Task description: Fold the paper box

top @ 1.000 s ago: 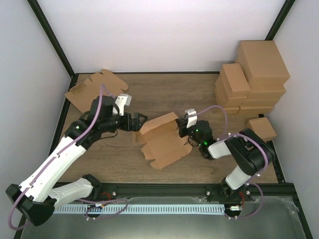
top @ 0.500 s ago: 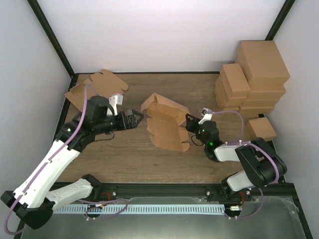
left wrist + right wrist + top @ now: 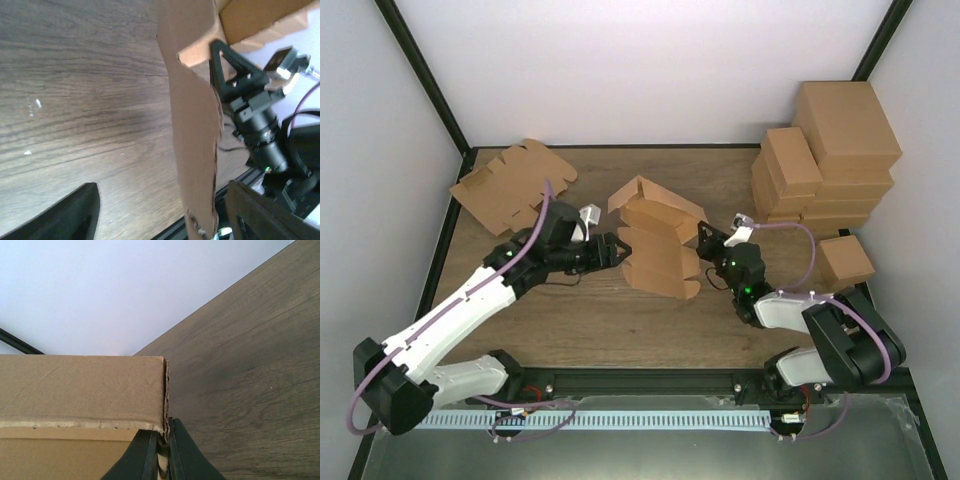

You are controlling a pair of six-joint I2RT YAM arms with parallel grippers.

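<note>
The paper box (image 3: 655,248), a half-folded brown die-cut piece, is held tilted above the wood table's middle. My right gripper (image 3: 705,238) is shut on its right edge. In the right wrist view the fingertips (image 3: 162,442) pinch a thin cardboard edge of the box (image 3: 80,390). My left gripper (image 3: 620,248) is open at the box's left side. In the left wrist view a cardboard panel (image 3: 192,150) stands between my two dark fingers (image 3: 65,215), touching neither. The right gripper (image 3: 240,85) shows behind that panel.
A pile of flat notched cardboard blanks (image 3: 510,185) lies at the back left. Bigger brown cartons (image 3: 825,160) are stacked at the back right, with one small carton (image 3: 845,258) in front of them. A black frame rail (image 3: 650,375) runs along the near edge.
The right gripper has swung the box up and toward the back. The left gripper has moved right until its fingers straddle the box's left edge, and they have narrowed a little.
</note>
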